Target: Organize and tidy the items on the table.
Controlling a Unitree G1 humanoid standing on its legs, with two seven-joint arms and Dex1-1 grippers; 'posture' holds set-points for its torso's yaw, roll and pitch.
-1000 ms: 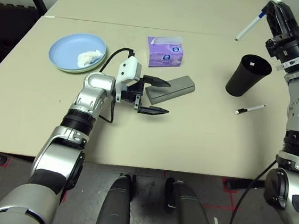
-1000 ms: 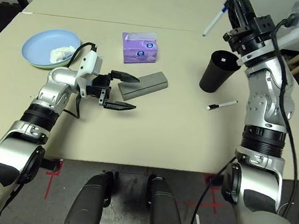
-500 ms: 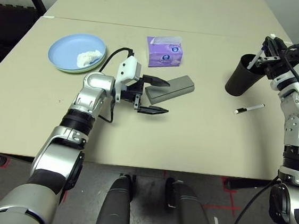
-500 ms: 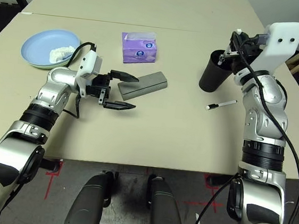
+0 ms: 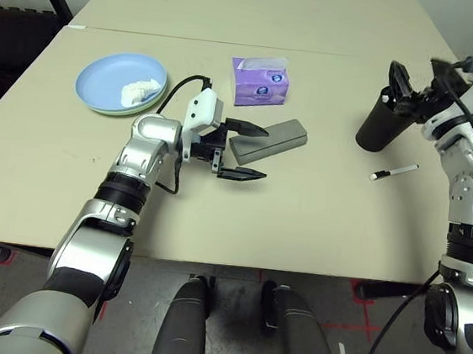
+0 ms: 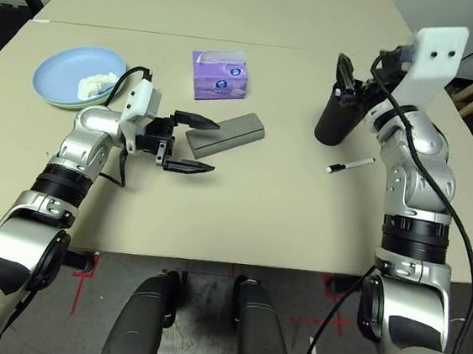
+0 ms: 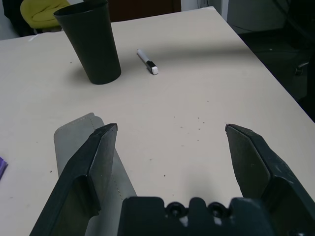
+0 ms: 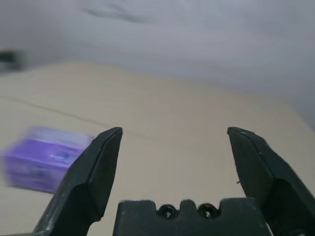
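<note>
Lowered from above the black cup [image 5: 379,129] to its mouth, the right gripper [image 8: 174,129] now has its jaws spread and empty; one second earlier they pinch a blue-and-white pen. That pen is no longer between them. It is probably inside the cup, where a small white part shows at the mouth, but its full position cannot be confirmed.

The upright cup likely serves as the pen holder, which explains the release at its rim. A second pen [image 5: 394,172] with a black cap lies on the surface [image 5: 214,225] just beside the cup, on the side nearer the robot; it is probably next for the same holder. The light blue plate [image 5: 98,82] rests on the pale green plate [image 5: 112,113], presumably stacked to save space. Crumpled tissue [image 5: 139,92] occupies the upper plate and may need removal. The purple tissue box [image 5: 258,90] stands behind the grey glasses case [image 5: 281,141], which lies closed and diagonal.

Arm pose: the right forearm extends forward, its wrist bent inward so that the jaws reach over the cup from the right. The left forearm angles inward, low over the surface; the left gripper [image 5: 267,155] points right, its jaws wide apart, grasping nothing, near the case. Withdraw the right gripper clear of the rim to avoid tipping the cup.
</note>
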